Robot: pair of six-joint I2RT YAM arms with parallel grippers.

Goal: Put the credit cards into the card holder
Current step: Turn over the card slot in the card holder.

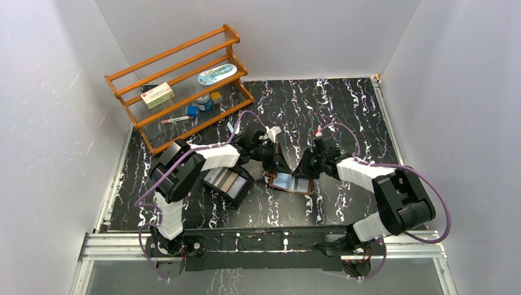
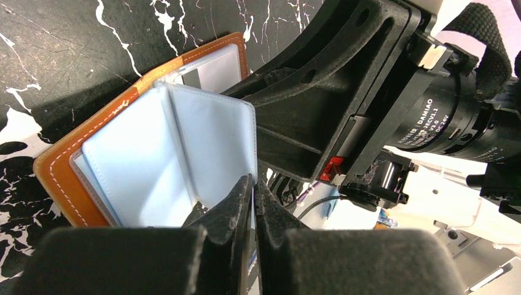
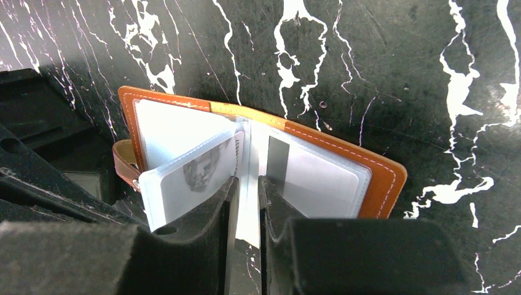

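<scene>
In the overhead view, just left of centre, a shallow black tray (image 1: 241, 196) holds several credit cards (image 1: 226, 180), silver-grey and tan, lying side by side and not yet moved. To its right the left gripper (image 2: 253, 184) reaches down to the card holder (image 1: 290, 183), which lies open on the marbled desk (image 1: 344, 123) at the middle of the frame. Its jaws are all but closed, and they appear to pinch the corner of one pale inner sleeve. Further right, the right gripper (image 3: 247, 184) comes in from the other side. Its jaws stand narrow, with nothing between them, just over the open holder's middle. In the right wrist view the sleeve at the left seems to have a printed card already inside it. By my reading the work is early: the holder is opened and spread, and most cards are still in the tray.
</scene>
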